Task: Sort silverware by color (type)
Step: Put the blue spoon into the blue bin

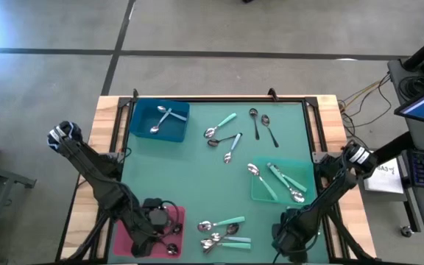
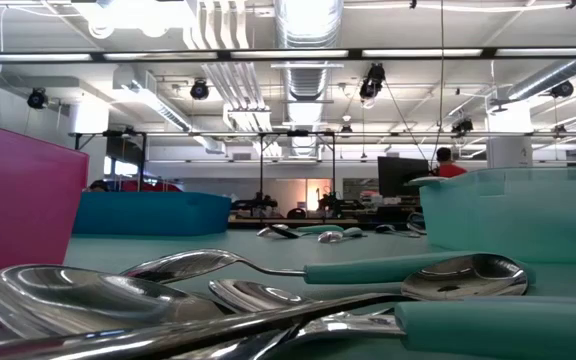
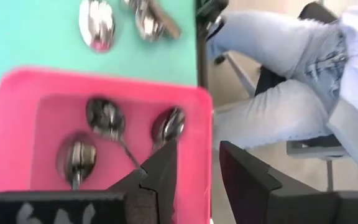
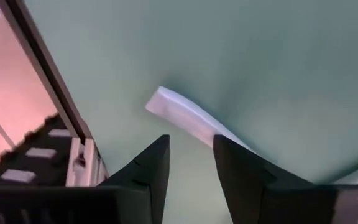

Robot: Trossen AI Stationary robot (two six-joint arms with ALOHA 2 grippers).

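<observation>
High view: the left gripper (image 1: 155, 221) hangs over the pink tray (image 1: 124, 239) at the near left corner of the green mat (image 1: 197, 177). In the left wrist view its fingers (image 3: 163, 171) stand parted with nothing between them, and below them three black-handled spoons (image 3: 107, 118) lie in the tray, bowls up.

The right gripper (image 1: 289, 239) waits low at the near right edge of the mat, beside the light green tray (image 1: 260, 193). Its fingers (image 4: 157, 165) are a little apart and empty.

Two silver spoons (image 1: 162, 119) lie crossed in the blue tray (image 1: 179, 132) at the far left. Mint-handled spoons (image 1: 274, 180) rest in the light green tray, handles running diagonally from far left to near right.

Loose on the mat: a mint-handled, a black-handled and a light-blue-handled spoon at centre, handles angled toward the far right; two black-handled spoons (image 1: 262, 126) right of them, lying roughly near to far; and a near-centre heap of spoons (image 1: 223, 234) lying mostly left to right, bowls to the left.
</observation>
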